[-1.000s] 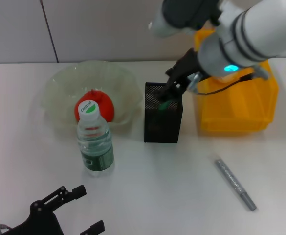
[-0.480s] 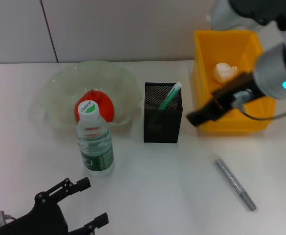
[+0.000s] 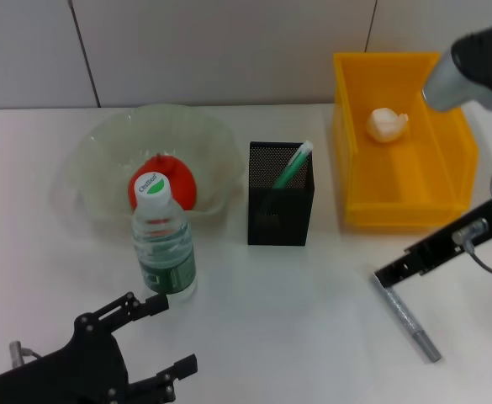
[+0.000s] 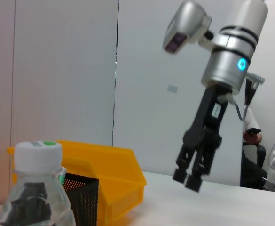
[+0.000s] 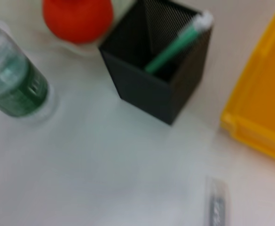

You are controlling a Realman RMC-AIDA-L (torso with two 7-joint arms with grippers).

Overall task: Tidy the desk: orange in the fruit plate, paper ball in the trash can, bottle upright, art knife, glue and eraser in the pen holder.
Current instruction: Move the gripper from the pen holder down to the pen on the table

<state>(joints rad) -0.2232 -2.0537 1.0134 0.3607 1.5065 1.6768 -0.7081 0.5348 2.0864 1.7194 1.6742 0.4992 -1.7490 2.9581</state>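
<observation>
Bottle (image 3: pixel 164 244) upright, white desk (image 3: pixel 296 320), grey wall (image 3: pixel 212 50)

1. Work surface: white desk (image 3: pixel 313 337), matte and plain, with soft, faint shadows under whatever stands on it.
2. Head view: the desk's far edge meets a pale grey wall (image 3: pixel 212 50). The wall is made of flat panels, with thin dark vertical seams (image 3: pixel 84 59) dividing them.
3. Left wrist view: the same panelled wall (image 4: pixel 146 84) rises behind the desk, with a vertical seam running down it and a small grey rectangular plate (image 4: pixel 173 88) fixed to one panel.
4. Left wrist view, far edge: a seated person (image 4: pixel 251 141) in light clothing is partly visible beyond the desk.
5. Lighting: even and diffuse; source not seen.
</observation>
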